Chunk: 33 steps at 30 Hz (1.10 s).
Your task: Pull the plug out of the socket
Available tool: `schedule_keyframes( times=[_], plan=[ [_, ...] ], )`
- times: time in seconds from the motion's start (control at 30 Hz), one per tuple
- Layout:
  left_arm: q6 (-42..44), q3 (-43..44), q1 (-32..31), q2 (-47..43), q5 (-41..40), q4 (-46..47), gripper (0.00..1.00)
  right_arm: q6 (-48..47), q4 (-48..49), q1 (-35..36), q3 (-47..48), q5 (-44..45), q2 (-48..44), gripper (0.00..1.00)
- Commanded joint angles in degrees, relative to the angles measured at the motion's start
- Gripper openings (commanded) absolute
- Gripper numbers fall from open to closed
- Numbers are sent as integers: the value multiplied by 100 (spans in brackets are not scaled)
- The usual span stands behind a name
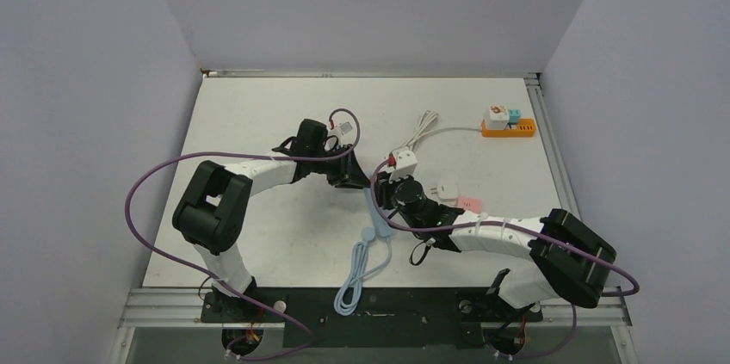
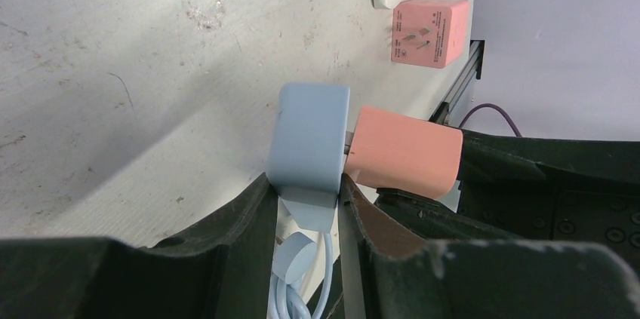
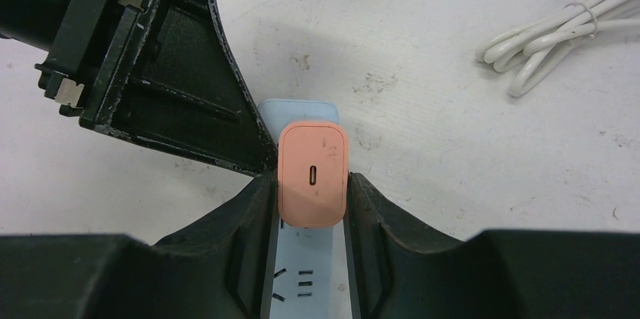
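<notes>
The salmon plug (image 2: 404, 151) is sitting in the pale blue socket (image 2: 309, 138) near the middle of the table (image 1: 258, 114), a narrow gap showing between them. The right gripper (image 3: 311, 198) is clamping the plug between its fingers, while the left gripper (image 2: 308, 198) is pinching the socket.

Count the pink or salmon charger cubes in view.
2. One salmon plastic charger sits in the right gripper, against the light-blue socket block; one pink cube charger lies loose on the white table. Others may be hidden from view.

left arm (image 1: 258, 173), right arm (image 1: 491, 231) meet mid-table; orange strip (image 1: 516, 130) far right.
</notes>
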Motion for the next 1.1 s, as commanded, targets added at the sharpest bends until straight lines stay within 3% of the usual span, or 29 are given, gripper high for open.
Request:
schedule_keyframes(
  times=[0.0,0.23,0.47,0.67,1.07],
  plan=[
    [211,128,91,61,-449,-127,0,-203,102,161,261,417,-76,5],
    [211,121,89,76,-457,-140,0,137,235,-179,102,-159,-234,5],
    [221,128,86,96,-458,-145,0,958,706,-1318,-292,-1632,-332,5],
    [224,136,86,112,-450,-149,0,1388,1039,-1846,-429,-2460,-180,5],
    [224,132,86,121,-449,-148,0,1537,1193,-2075,-489,-2737,-89,5]
  ],
)
